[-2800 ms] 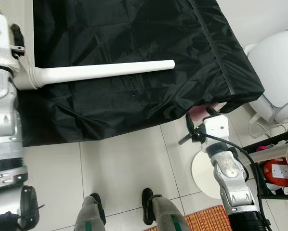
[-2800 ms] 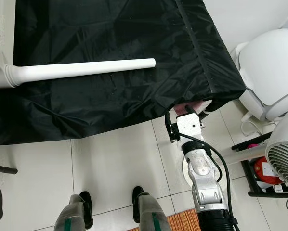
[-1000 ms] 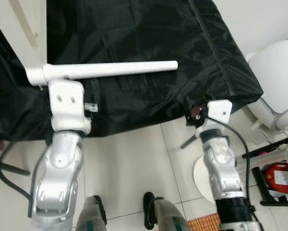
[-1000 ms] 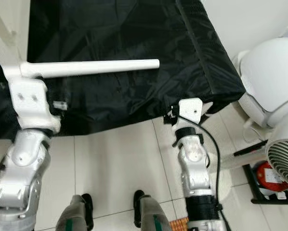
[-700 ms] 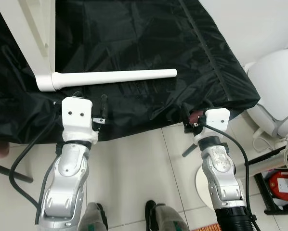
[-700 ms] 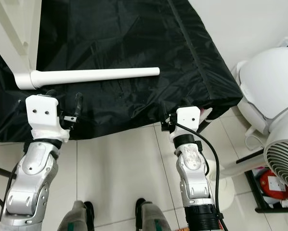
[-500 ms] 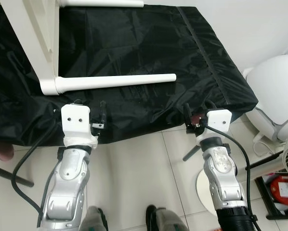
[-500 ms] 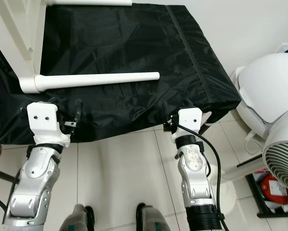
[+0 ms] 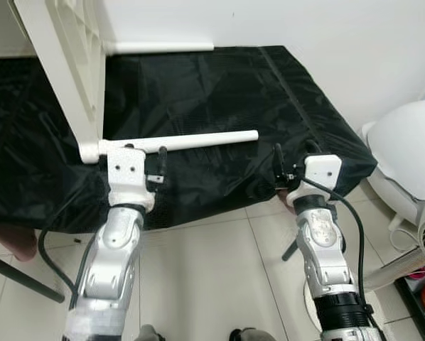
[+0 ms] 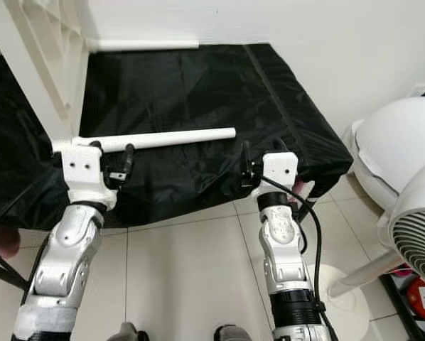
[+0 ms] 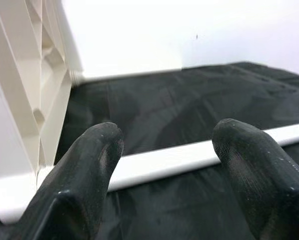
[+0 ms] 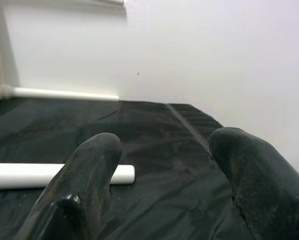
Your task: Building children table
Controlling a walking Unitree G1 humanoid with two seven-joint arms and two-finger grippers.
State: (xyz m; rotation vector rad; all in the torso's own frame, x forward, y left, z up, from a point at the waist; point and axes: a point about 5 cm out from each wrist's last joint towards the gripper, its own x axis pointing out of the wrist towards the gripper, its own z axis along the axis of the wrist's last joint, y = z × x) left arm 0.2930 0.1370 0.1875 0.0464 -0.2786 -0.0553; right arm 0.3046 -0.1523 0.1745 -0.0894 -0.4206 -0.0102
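A white children's table lies on its side on a black-covered surface point(image 9: 219, 92). Its top panel point(image 9: 67, 71) stands upright at the left. One white leg point(image 9: 198, 140) sticks out horizontally to the right, and a second leg point(image 9: 163, 47) runs along the wall behind. My left gripper point(image 11: 164, 135) is open just in front of the near leg, close to where it joins the panel, and holds nothing. My right gripper point(image 12: 164, 140) is open over the surface's front right corner, and the leg's free end point(image 12: 120, 174) lies beyond it to the left.
A white fan point(image 10: 418, 234) on a round base point(image 10: 340, 284) and a rounded white appliance point(image 9: 411, 149) stand on the tiled floor at the right. A pink object point(image 9: 17, 241) and a dark rod point(image 9: 20, 273) lie at the lower left. A white wall backs the surface.
The camera has tilted up. The right gripper has risen at the black surface's front edge, and the left gripper now sits by the near leg.
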